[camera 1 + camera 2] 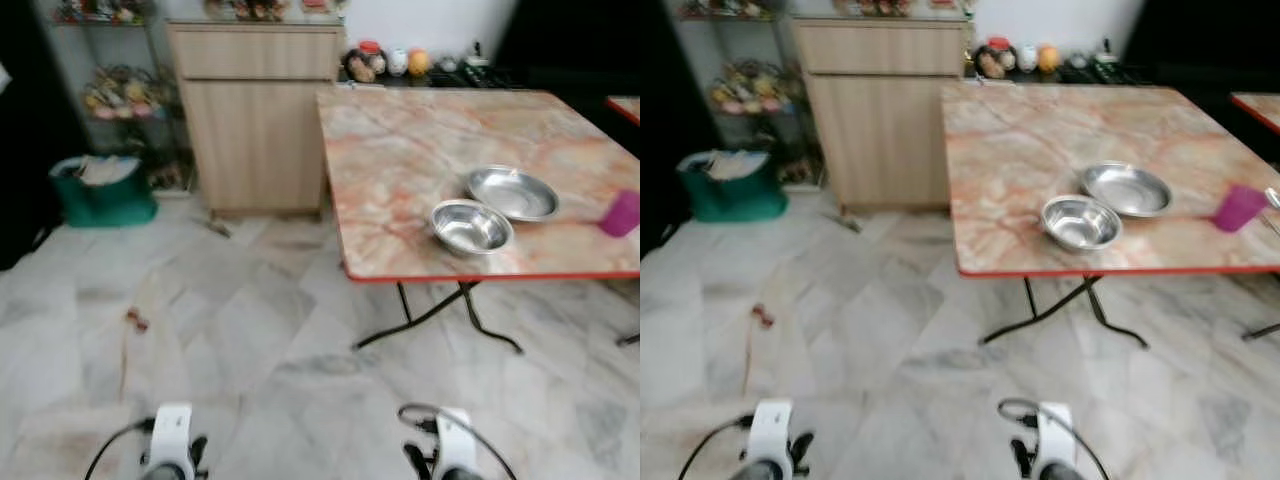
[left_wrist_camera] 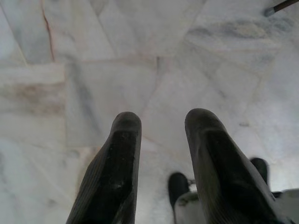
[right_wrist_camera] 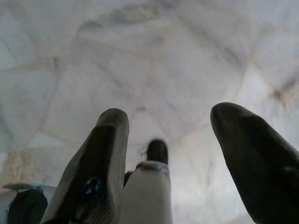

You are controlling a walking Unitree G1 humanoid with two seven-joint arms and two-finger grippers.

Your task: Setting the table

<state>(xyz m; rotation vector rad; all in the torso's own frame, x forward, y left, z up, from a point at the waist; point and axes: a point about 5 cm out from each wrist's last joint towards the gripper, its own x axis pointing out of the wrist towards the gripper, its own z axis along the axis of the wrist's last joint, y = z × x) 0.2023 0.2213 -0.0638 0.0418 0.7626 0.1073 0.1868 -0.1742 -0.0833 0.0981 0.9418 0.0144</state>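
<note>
At the far left we see a green bin [image 1: 103, 190] on the marble floor [image 1: 250, 330], then a light wooden cabinet [image 1: 258, 120] against the wall. Right of it stands a folding table [image 1: 420, 150] with a pink marbled top and red edge. On it, near the front edge, sits a small steel bowl [image 1: 471, 227], and just behind it to the right a wider, shallower steel bowl [image 1: 512, 193] — the two are touching or nearly so. Further right, a purple cup [image 1: 1240, 208] stands apart from both bowls.

Our left gripper [image 2: 161, 126] hangs low over the floor, fingers parted with nothing between them. Our right gripper [image 3: 170, 121] hangs likewise — spread wider, holding nothing.
</note>
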